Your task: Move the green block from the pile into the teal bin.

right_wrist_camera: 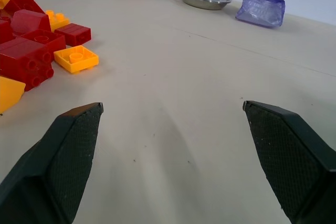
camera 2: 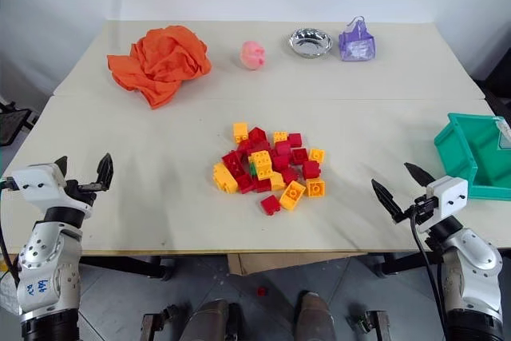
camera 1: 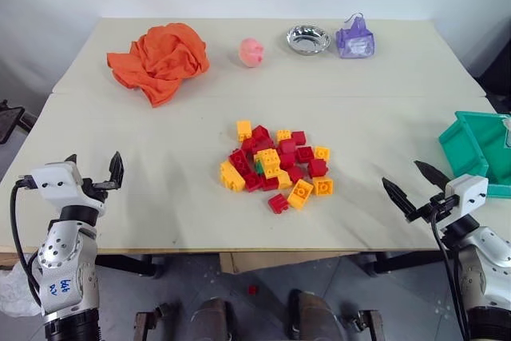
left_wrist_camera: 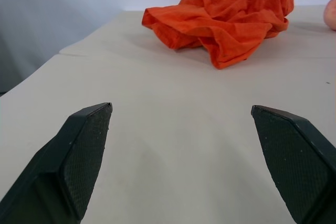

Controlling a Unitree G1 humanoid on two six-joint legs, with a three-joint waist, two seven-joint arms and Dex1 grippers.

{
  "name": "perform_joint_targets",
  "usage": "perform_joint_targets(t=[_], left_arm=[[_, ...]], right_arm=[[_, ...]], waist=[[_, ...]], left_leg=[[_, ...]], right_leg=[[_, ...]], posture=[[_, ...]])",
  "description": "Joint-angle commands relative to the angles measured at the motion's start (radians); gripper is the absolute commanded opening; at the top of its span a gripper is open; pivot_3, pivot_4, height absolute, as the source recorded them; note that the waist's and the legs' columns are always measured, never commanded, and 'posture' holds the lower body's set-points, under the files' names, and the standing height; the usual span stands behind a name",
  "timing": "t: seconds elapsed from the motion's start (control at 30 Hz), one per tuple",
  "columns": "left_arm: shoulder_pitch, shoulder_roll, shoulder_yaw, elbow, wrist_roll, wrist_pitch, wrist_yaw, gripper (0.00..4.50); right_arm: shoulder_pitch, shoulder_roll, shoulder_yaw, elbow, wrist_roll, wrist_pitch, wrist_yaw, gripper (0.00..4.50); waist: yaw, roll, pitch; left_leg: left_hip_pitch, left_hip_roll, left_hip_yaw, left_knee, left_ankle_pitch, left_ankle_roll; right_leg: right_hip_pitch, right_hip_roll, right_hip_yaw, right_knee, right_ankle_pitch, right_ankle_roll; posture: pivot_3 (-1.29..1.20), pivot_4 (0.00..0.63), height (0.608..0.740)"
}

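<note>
The pile point(camera 1: 276, 168) of red and yellow bricks lies in the middle of the near table half. A sliver of the green block point(camera 1: 259, 168) peeks out between red and yellow bricks near the pile's centre, mostly hidden by them. At the table's right edge stands the teal bin point(camera 1: 461, 152). My left gripper point(camera 1: 94, 167) hovers open over the near left corner, holding nothing, far left of the pile. Over the near right edge my right gripper point(camera 1: 402, 175) is open and empty, between the pile and the bin. The right wrist view catches the pile's edge bricks point(right_wrist_camera: 31, 51).
On the far half of the table lie a crumpled orange cloth point(camera 1: 162, 60), a pink ball point(camera 1: 251, 52), a small silver bowl point(camera 1: 308, 39) and a purple bag point(camera 1: 354, 39). A seam point(camera 1: 263, 95) joins the two table halves. One red brick point(camera 1: 252, 289) lies on the floor.
</note>
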Motion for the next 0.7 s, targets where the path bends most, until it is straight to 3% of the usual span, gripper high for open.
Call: perform_joint_targets(t=[0.03, 0.2, 0.3, 0.53, 0.63, 0.7], left_arm=[[-0.004, 0.008, -0.007, -0.033, -0.030, -0.013, -0.050, 4.50], [0.032, 0.077, -0.081, -0.101, -0.176, -0.008, -0.360, 4.50], [0.064, 0.234, -0.116, -0.126, -0.191, 0.003, -0.581, 4.50], [0.029, 0.374, -0.164, -0.099, -0.211, 0.027, -0.782, 4.50], [0.013, 0.361, -0.193, -0.105, -0.216, 0.034, -0.812, 4.50], [0.005, 0.343, -0.200, -0.118, -0.239, 0.049, -0.818, 4.50]], right_arm=[[-0.012, 0.004, -0.012, -0.040, 0.027, -0.004, 0.006, 4.48], [-0.052, -0.014, 0.010, -0.115, 0.067, 0.070, 0.028, 4.48], [-0.105, -0.072, 0.022, -0.174, 0.132, 0.208, 0.079, 4.48], [-0.152, -0.197, 0.127, -0.274, 0.147, 0.319, 0.297, 4.48], [-0.151, -0.232, 0.200, -0.310, 0.119, 0.339, 0.379, 3.97], [-0.164, -0.222, 0.236, -0.336, 0.123, 0.388, 0.366, 3.29]], waist=[[0.000, 0.000, 0.000], [0.000, 0.000, 0.000], [-0.001, 0.000, 0.000], [0.002, 0.001, 0.000], [0.001, 0.001, 0.000], [0.001, 0.001, 0.000]], left_leg=[[0.000, 0.000, 0.000, 0.000, 0.000, 0.000], [0.000, 0.000, 0.000, 0.000, 0.000, 0.000], [0.000, 0.000, 0.000, 0.000, 0.000, 0.000], [0.000, 0.001, 0.001, 0.000, 0.000, 0.000], [0.000, 0.001, 0.001, 0.000, 0.000, 0.000], [0.000, 0.001, 0.001, 0.000, 0.000, -0.001]], right_leg=[[0.000, 0.000, 0.000, 0.000, 0.000, 0.000], [0.000, 0.000, 0.000, 0.000, 0.000, 0.000], [-0.001, 0.000, 0.000, 0.000, 0.000, -0.001], [-0.002, 0.001, 0.001, 0.001, -0.001, -0.001], [-0.002, 0.001, 0.000, 0.001, -0.001, -0.001], [-0.002, 0.001, 0.000, 0.001, -0.001, -0.001]], posture=[[0.00, 0.150, 0.740], [0.00, 0.150, 0.740], [0.00, 0.150, 0.740], [0.00, 0.150, 0.740], [0.00, 0.150, 0.740], [0.00, 0.150, 0.740]])
